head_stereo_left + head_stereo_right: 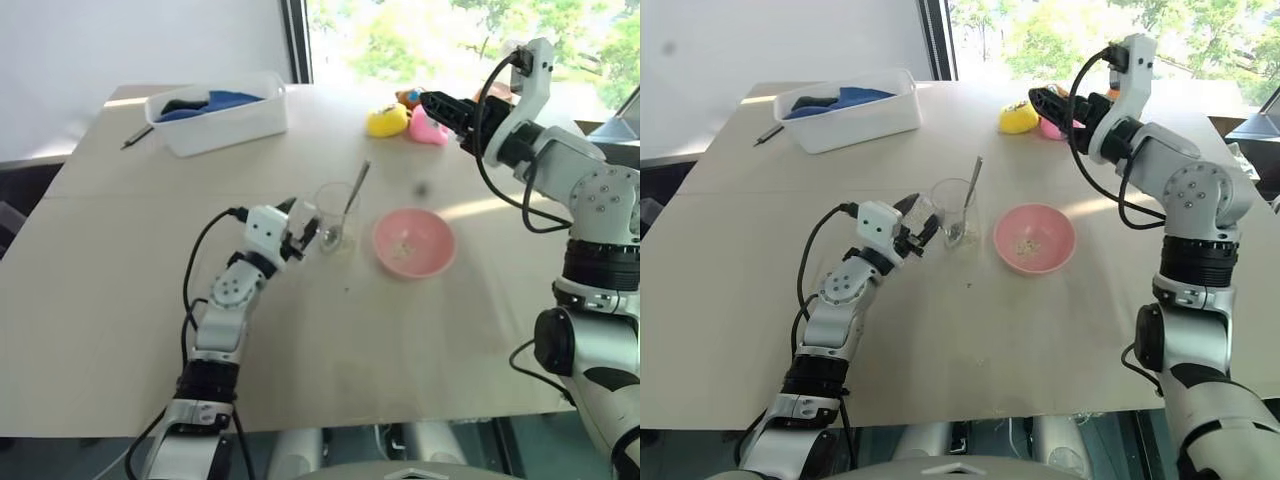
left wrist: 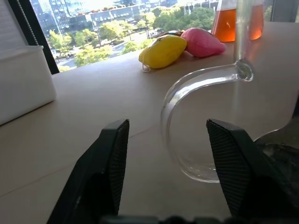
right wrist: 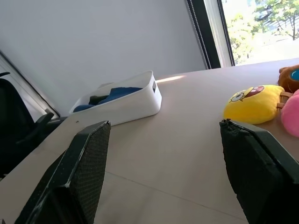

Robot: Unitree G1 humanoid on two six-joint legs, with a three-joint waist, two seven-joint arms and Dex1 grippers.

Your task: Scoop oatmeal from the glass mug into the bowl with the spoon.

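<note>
A pale wooden desk (image 1: 120, 330) stands by a bright window. At its far left lies a dark pen (image 1: 137, 137), beside a white plastic tub (image 1: 218, 121) holding blue cloth.

Nearer the middle, the left gripper (image 1: 303, 234) rests low at the desk, its two black fingers (image 2: 108, 164) spread apart. The clear handle of the glass mug (image 1: 334, 217) sits between them, unclamped, so the gripper seems placed to steady the mug or to have let it go.

The silver spoon (image 1: 350, 204) stands in the mug, its bowl at the bottom and its handle leaning out over the rim, free of either gripper. Any oatmeal left in the mug is too faint to make out.

Just right of the mug sits the pink bowl (image 1: 413, 243), holding a small scatter of pale oatmeal (image 1: 404, 247) flakes, which suggests scooping is largely done.

Farther back are yellow (image 1: 387, 120) and pink (image 1: 428, 127) soft toys. Above them the right gripper (image 1: 438, 105) hangs in the air, raised well clear of the mug, its fingers wide apart and empty.
</note>
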